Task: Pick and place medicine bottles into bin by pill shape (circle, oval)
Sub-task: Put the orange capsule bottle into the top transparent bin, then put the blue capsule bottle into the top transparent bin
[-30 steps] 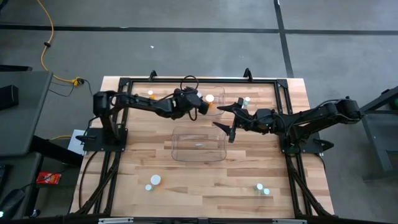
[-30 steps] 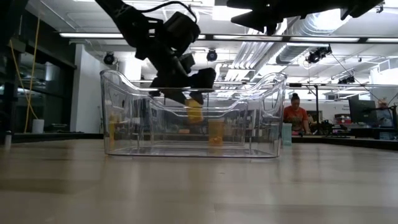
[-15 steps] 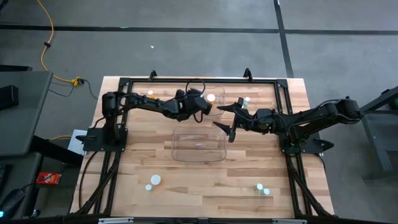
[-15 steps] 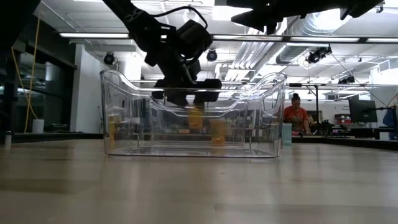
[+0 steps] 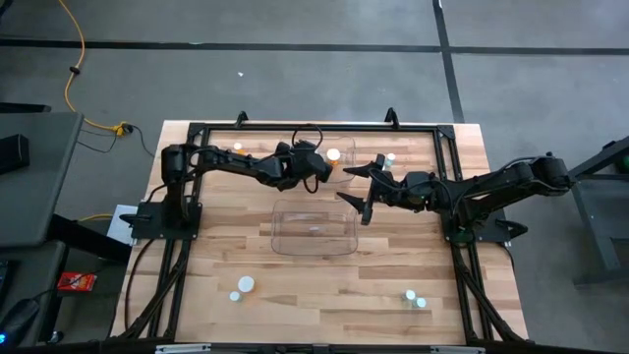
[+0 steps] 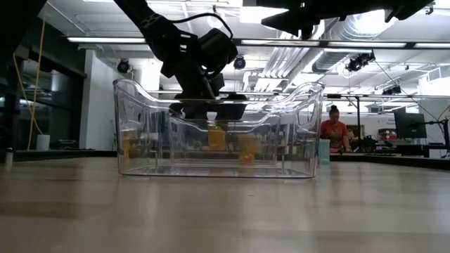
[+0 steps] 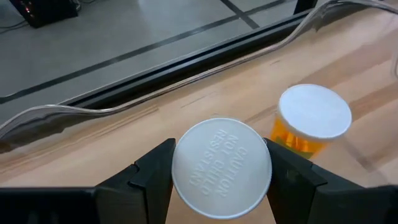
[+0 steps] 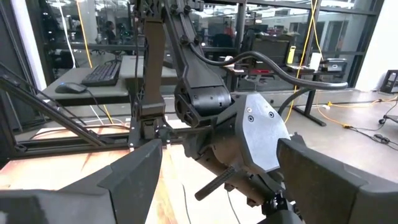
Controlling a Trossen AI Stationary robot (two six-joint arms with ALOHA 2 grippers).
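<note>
Orange bottle (image 7: pixel 221 167) is held by left gripper (image 7: pixel 221 180) inside far bin (image 5: pixel 339 169); should be released upright, beside second bottle (image 7: pixel 309 121)

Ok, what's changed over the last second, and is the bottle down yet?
The left claw has moved a little toward the table's middle and lowered its white-capped orange bottle into the far clear bin, beside the orange bottle already there. It still grips the bottle, so it isn't released. The right claw stays open above the table, and the near bin hasn't moved.
</note>
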